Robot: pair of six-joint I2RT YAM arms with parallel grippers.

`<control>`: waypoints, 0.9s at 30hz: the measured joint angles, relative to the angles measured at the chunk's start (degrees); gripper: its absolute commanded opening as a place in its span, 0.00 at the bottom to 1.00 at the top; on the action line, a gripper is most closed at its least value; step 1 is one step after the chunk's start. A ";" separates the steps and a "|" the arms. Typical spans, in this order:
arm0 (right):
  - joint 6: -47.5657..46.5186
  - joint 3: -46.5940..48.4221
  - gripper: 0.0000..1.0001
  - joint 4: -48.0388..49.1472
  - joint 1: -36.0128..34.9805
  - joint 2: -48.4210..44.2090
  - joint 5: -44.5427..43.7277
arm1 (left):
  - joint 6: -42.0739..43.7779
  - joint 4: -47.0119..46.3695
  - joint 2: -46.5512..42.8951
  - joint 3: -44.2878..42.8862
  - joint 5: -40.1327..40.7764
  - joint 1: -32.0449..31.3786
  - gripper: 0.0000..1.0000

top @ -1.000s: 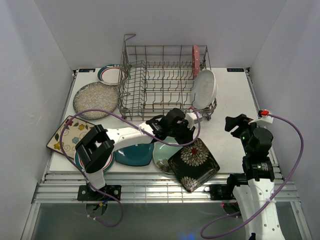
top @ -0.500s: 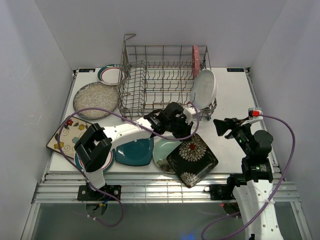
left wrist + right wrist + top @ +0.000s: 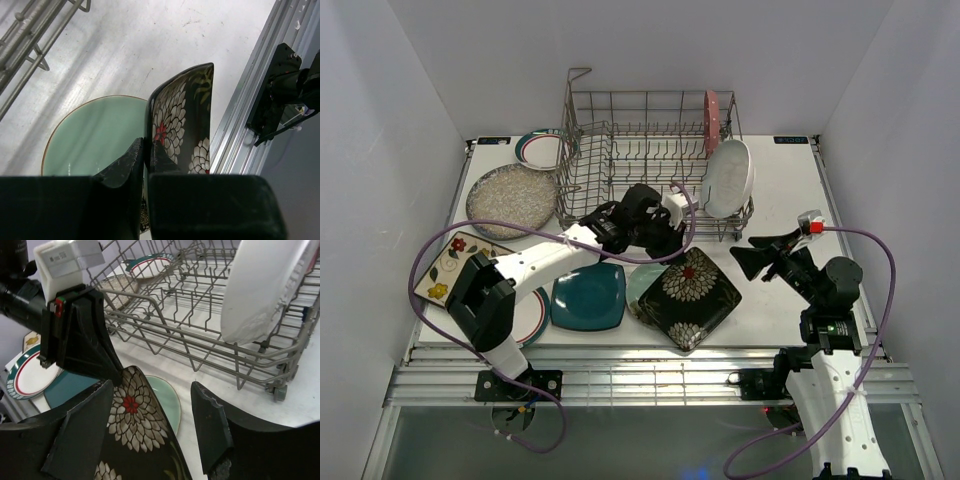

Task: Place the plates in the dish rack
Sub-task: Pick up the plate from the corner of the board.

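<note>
The left gripper (image 3: 147, 150) is nearly closed, its two fingers pinching one edge of the black plate (image 3: 690, 297). The plate hangs tilted from that grip, its floral face up, in front of the rack (image 3: 650, 160) and over the near table (image 3: 780, 190). In the left wrist view the plate stands almost on edge above the mint plate (image 3: 95, 135), which lies flat on the table. Whether the black plate's low edge touches anything cannot be told.

The right gripper (image 3: 152, 390) has its jaws wide apart and holds nothing. It points at the black plate from the right, near its right corner and apart from it in the top view. In its own view the plate shows between the two fingers.

Two plates stand upright in the rack at its right end: the white plate (image 3: 730, 178) at the near corner, leaning outward, and the pink plate (image 3: 712, 120) behind it. The other tines hold nothing.

The teal plate (image 3: 588, 297) lies flat just left of the mint plate. A rimmed plate (image 3: 532, 315) lies beside it, partly under the left arm. The cream plate (image 3: 450, 265) lies at the table's left edge. The grey plate (image 3: 512, 200) lies left of the rack, and a second rimmed plate (image 3: 542, 148) lies behind it at the rack's far left corner
</note>
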State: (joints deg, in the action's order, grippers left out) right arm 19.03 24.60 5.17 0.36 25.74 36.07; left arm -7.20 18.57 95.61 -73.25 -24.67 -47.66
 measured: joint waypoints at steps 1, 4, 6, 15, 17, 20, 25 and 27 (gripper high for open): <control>0.02 -0.11 0.70 0.44 0.00 0.13 0.92 | 0.24 0.33 -0.52 -0.11 -0.17 0.22 0.00; 0.13 -0.22 0.71 2.75 0.00 1.03 3.80 | 0.87 1.25 -1.01 -1.14 -0.81 0.76 0.00; 0.33 -0.63 0.71 4.87 0.00 1.86 5.73 | 1.27 1.79 -1.01 -1.64 -1.44 1.09 0.00; 2.21 -3.08 0.71 13.07 0.00 8.70 12.48 | 2.43 4.55 -2.51 -1.92 -3.04 2.14 0.00; 2.43 -3.21 0.71 13.92 -0.02 9.62 13.03 | 2.69 5.07 -3.17 -2.03 -3.23 2.32 0.00; 2.62 -3.72 0.72 15.74 -0.24 10.01 14.16 | 2.99 5.84 -4.22 -2.54 -3.30 2.64 0.00; 2.67 -3.76 0.72 17.42 -3.28 11.19 15.26 | 3.34 6.40 -7.02 -2.99 -3.41 3.50 0.00; 2.60 -3.76 0.72 17.86 -4.68 12.35 15.45 | 3.34 6.36 -8.31 -3.02 -3.41 3.80 0.00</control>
State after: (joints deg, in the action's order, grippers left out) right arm 21.63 20.84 23.03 -4.32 38.09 51.53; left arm -3.86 24.93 87.31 -76.27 -28.08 -43.86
